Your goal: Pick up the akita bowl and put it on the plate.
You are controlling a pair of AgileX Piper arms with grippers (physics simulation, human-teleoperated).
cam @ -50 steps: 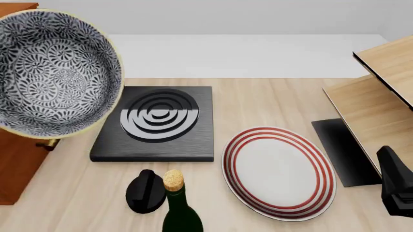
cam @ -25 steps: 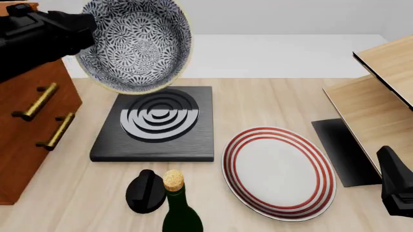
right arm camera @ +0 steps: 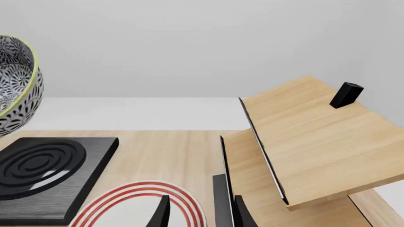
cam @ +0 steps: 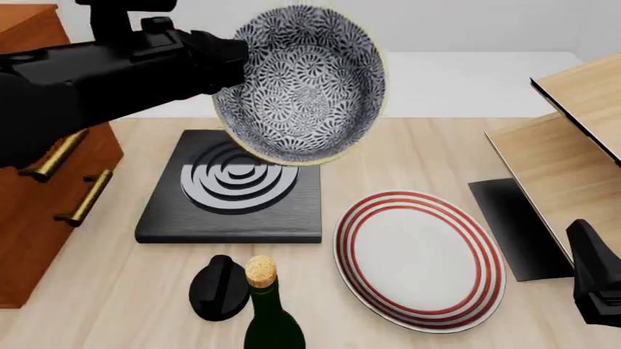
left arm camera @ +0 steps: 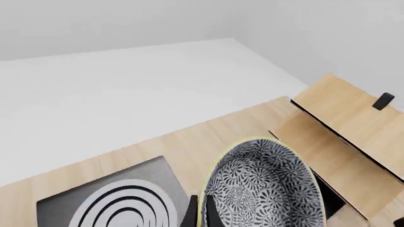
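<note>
Tilting blue-white floral akita bowl [cam: 301,83]

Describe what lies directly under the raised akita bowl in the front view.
Under the akita bowl sits the black stove with grey rings; the bowl covers its far edge. The plate lies apart, uncovered.

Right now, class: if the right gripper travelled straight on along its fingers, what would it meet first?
Probably the wooden rack: in the right wrist view the right gripper points low over the table, its fingertips framing the plate's red-ringed right rim and the rack's black base. Depth is unclear, though.
</note>
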